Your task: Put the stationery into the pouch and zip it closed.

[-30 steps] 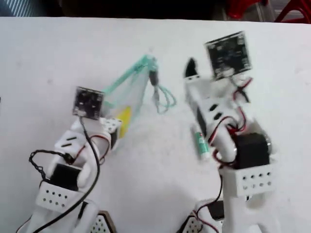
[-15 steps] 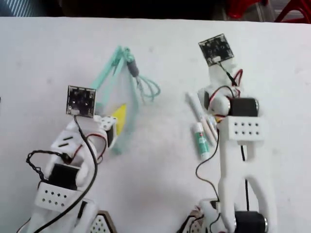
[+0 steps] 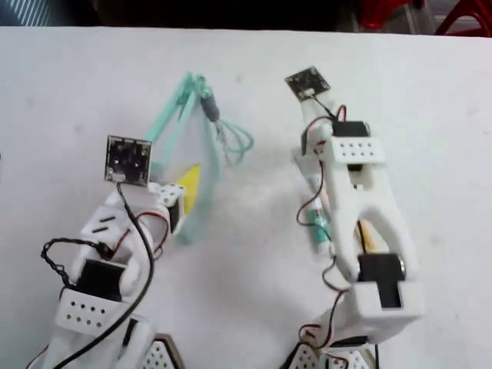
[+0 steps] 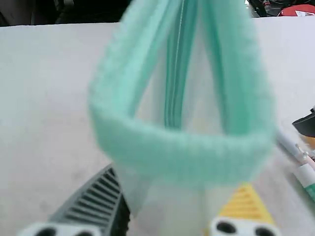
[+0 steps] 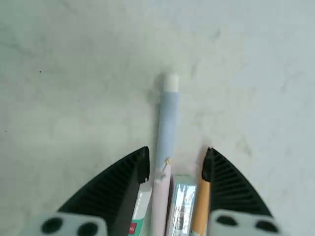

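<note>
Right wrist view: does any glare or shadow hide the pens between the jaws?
Right wrist view: no, light falls evenly on the pens, with only a faint shadow along them; high view: the white table is bright, its shadows soft; left wrist view: no glare on the pouch.

the left arm and right arm are white plastic with black motor blocks, red and black cables and a dark square circuit board at each wrist. the right pincer is black and ribbed; the left pincer has one grey side, one yellow.
</note>
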`<state>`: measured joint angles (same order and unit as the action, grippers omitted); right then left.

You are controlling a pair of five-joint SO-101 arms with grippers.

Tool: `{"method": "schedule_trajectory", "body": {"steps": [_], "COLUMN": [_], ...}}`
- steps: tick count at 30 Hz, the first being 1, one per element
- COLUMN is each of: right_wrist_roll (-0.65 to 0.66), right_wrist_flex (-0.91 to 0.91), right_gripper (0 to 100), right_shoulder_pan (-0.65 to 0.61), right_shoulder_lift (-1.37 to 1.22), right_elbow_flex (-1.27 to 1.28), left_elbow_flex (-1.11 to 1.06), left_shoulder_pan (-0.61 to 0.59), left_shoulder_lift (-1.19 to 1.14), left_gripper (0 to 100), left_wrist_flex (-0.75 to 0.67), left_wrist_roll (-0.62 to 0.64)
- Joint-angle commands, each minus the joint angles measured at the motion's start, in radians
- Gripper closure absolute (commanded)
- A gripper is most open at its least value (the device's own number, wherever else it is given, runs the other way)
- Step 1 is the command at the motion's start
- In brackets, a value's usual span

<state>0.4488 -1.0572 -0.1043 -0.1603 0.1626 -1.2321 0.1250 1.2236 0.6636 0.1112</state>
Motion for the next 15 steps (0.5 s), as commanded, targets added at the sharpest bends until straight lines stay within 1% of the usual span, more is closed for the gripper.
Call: {"method": "schedule_trajectory", "body": {"steps": [1, 12, 15], "right_wrist_roll": [0.009, 0.003, 0.005], "right_wrist_flex": [-0.005, -0.001, -0.005], "right_gripper": [82.6, 83.1, 90.6], "right_shoulder_pan": [-0.001, -0.015, -0.013], "right_shoulder_lift": [-0.099, -0.340, -0.394], "right_elbow_flex": [-0.101, -0.252, -0.284], "left_elbow_flex": [0.031, 0.031, 0.031], "left_shoulder_pan": [0.015, 0.016, 0.016], "left_shoulder_lift": [-0.001, -0.001, -0.001], "left_gripper": [79, 79, 79], "left_wrist_flex": [0.008, 0.006, 0.008], "left_wrist_roll": [-0.012, -0.009, -0.008]}}
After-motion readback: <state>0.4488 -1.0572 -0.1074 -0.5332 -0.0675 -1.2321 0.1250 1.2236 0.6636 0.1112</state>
